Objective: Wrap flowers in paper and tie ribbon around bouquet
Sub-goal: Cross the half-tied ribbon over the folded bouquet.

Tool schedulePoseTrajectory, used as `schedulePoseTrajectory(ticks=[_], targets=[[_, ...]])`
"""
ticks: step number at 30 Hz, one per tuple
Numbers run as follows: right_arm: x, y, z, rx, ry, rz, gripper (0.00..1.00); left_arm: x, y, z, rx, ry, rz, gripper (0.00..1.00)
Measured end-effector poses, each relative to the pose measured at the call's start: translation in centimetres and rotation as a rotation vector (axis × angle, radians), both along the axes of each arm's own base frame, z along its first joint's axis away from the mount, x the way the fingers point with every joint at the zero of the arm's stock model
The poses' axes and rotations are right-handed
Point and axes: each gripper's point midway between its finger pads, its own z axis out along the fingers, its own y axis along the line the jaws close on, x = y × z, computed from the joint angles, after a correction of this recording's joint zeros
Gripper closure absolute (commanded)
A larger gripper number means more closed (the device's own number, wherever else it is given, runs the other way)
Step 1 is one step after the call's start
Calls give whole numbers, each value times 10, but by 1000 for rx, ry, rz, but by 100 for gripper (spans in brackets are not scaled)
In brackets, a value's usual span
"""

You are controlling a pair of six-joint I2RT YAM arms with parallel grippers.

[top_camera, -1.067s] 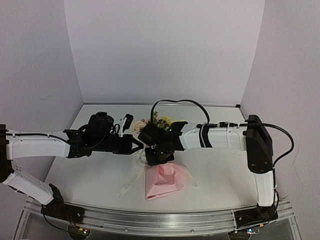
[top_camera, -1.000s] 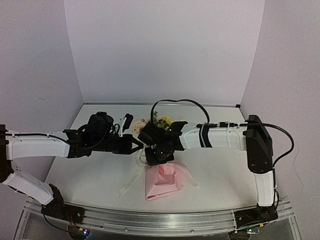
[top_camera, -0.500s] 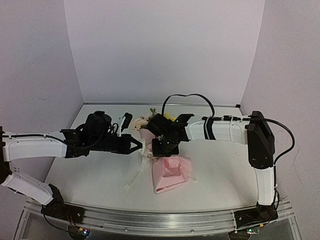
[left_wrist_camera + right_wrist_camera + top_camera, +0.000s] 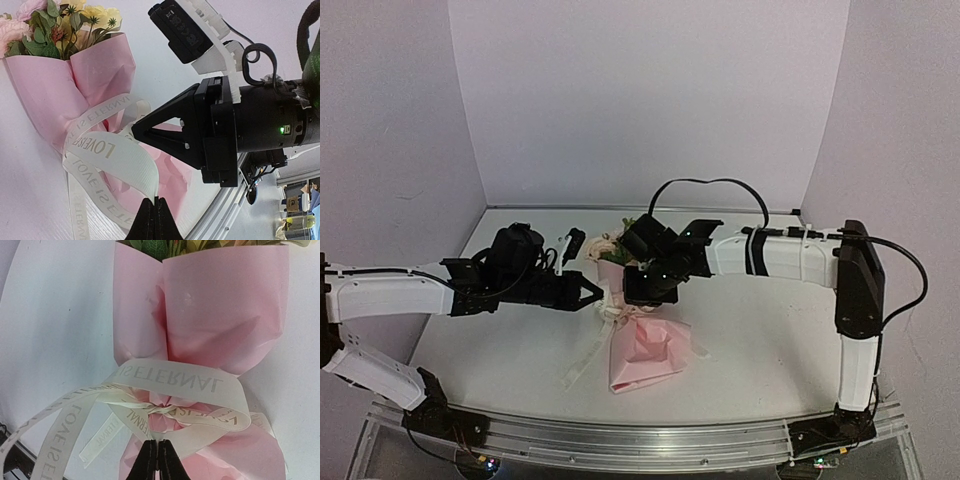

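Observation:
The bouquet lies mid-table, its pink paper [image 4: 645, 350] [image 4: 225, 315] pinched at the waist. The flowers [image 4: 620, 245] [image 4: 65, 25] stick out at the far end. A cream lettered ribbon [image 4: 175, 380] [image 4: 115, 155] is wound round the waist with a twisted crossing [image 4: 162, 409] and two loops. One tail [image 4: 582, 362] trails toward the near left. My left gripper [image 4: 599, 292] [image 4: 156, 202] is shut on one ribbon loop, left of the waist. My right gripper [image 4: 645, 292] [image 4: 158, 445] is shut on the other loop just above the waist, its jaws pinching the ribbon's edge.
The white table [image 4: 770, 350] is walled by pale panels behind and at both sides. A metal rail [image 4: 640, 440] with the arm bases runs along the near edge. The right arm's black cable [image 4: 710, 185] arches above its wrist.
The right arm has drawn back and to the right, with its elbow farther out, and its gripper sits slightly farther from me. The bouquet's paper end shifted a little. The left arm barely moved.

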Motion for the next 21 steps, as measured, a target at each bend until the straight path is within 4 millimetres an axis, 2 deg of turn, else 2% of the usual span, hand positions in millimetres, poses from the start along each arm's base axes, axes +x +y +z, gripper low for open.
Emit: schedulePoseTrajectory(ticks=[6, 12, 21], targets=[[0, -3, -4, 5, 23, -20, 100, -1, 1, -2, 7, 6, 0, 100], [17, 3, -8, 35, 33, -78, 100, -4, -1, -1, 0, 12, -22, 100], [31, -3, -24, 44, 41, -160, 100, -7, -1, 3, -6, 3, -37, 100]])
